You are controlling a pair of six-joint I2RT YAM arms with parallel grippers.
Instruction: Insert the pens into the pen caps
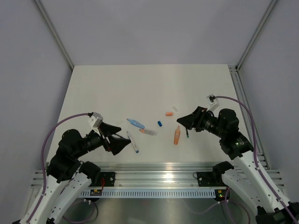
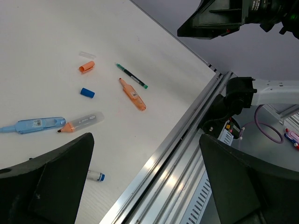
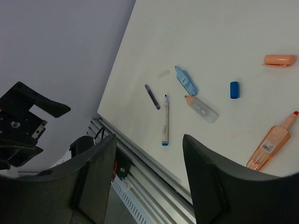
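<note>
Several pens lie loose at the table's near middle: a white one with a blue end (image 1: 133, 142) (image 3: 165, 120), a light blue one (image 1: 136, 123) (image 2: 32, 125), a clear one with an orange tip (image 1: 147, 132) (image 2: 81, 122), an orange one (image 1: 176, 135) (image 2: 133, 94), a thin green-tipped one (image 2: 131, 76) and a thin purple one (image 3: 152, 96). Between them rest a blue pen cap (image 1: 159, 123) (image 3: 234, 89), an orange cap (image 1: 169, 114) (image 2: 86, 66) and a clear cap (image 2: 87, 54). My left gripper (image 1: 125, 136) (image 2: 145, 182) hovers open by the white pen. My right gripper (image 1: 180, 120) (image 3: 149, 177) hangs open above the orange pen.
The aluminium rail (image 1: 159, 169) (image 2: 187, 140) runs along the table's near edge, with both arm bases mounted on it. Grey walls and corner posts (image 1: 53, 35) enclose the table at the back and sides.
</note>
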